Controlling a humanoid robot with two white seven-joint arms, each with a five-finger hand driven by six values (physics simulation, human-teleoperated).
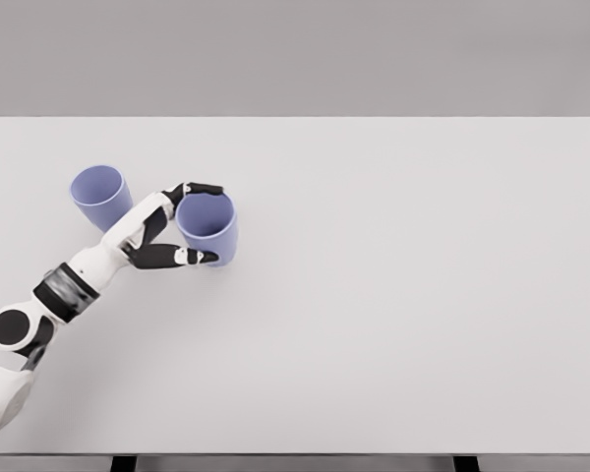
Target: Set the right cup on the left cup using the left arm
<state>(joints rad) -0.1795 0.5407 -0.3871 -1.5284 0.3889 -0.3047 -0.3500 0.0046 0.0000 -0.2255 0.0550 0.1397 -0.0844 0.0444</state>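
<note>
Two lavender-blue cups (102, 195) (209, 227), white-and-black robot hand (177, 224), pale grey-white table (393, 295), grey backdrop

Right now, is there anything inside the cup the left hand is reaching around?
The right cup looks empty: only its purple inner wall shows. Its bottom is hidden by the near rim. The left hand brackets it from outside.

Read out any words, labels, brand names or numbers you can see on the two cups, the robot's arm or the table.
None: no readable text in this head view.
The left cup and the right cup are plain blue.
The left hand, around the right cup, shows only white and black parts.
The table is bare white.
</note>
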